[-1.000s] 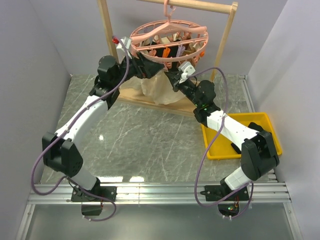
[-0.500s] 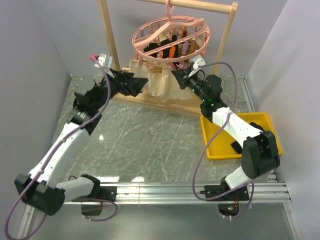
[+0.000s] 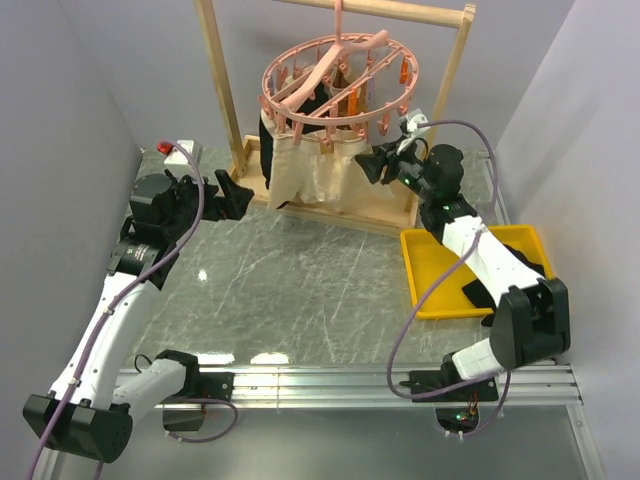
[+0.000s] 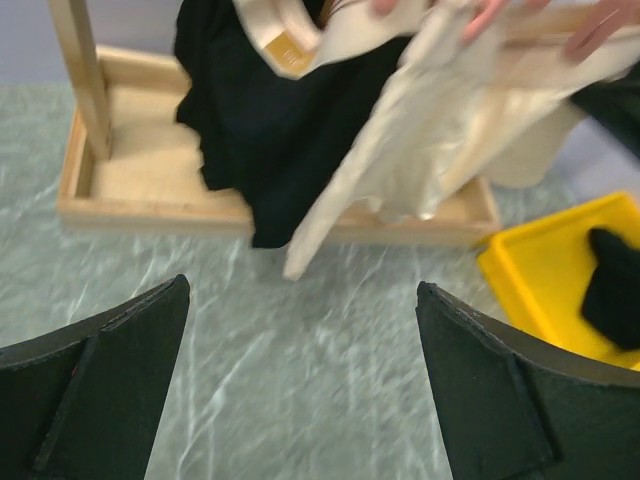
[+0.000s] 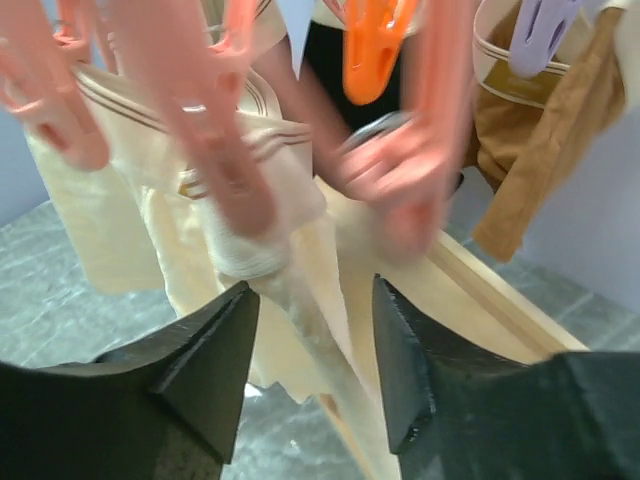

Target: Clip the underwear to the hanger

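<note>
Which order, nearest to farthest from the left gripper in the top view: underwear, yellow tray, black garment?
1. Black garment, just right of the left gripper.
2. Underwear, farther right, hanging at centre.
3. Yellow tray, far right.

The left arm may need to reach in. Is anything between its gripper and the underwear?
Yes, the black garment. The open left gripper faces the underwear, which hangs from the hanger; the black garment hangs beside it, on the gripper's side.

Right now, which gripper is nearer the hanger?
Right. The right gripper sits just below the right rim of the hanger, clips close ahead; the left gripper is off lower left, by the wooden rack post.
</note>
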{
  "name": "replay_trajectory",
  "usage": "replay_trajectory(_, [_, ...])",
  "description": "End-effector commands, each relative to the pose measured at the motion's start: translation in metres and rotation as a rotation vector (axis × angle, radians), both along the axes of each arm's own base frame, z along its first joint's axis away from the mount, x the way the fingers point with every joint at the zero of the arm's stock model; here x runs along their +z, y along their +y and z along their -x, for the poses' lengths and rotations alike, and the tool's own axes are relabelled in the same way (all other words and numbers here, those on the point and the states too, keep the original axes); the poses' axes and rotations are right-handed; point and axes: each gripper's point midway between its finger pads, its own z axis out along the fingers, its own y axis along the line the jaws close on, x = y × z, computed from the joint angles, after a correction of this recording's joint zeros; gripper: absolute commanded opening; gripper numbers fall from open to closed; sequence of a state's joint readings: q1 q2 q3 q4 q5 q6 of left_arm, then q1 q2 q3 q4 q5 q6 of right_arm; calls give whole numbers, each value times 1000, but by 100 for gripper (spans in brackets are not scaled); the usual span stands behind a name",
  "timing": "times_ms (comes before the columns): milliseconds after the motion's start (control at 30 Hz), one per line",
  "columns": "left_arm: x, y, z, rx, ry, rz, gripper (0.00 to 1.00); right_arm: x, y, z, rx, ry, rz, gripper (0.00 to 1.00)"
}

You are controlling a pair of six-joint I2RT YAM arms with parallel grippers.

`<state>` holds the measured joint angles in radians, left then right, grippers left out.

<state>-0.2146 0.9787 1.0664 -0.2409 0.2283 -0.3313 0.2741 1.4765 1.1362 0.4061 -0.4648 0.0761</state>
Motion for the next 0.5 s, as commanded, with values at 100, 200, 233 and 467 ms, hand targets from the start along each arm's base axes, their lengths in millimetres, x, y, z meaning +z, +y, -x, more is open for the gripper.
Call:
replay_trajectory(100, [-31, 6, 10, -62, 128, -124, 99, 30, -28, 48, -32, -53, 18, 65])
replay_trajectory(200, [-42, 9, 10, -68, 202, -141, 99, 25, -41, 70, -48, -44, 40, 71])
replay_trajectory(233, [-50, 11, 10, -67, 233, -164, 99, 11, -44, 77, -50, -6, 52, 73])
replay_trajectory(467, [-65, 30, 1, 16, 331, -245, 99, -15, -75, 123, -97, 84, 128, 78])
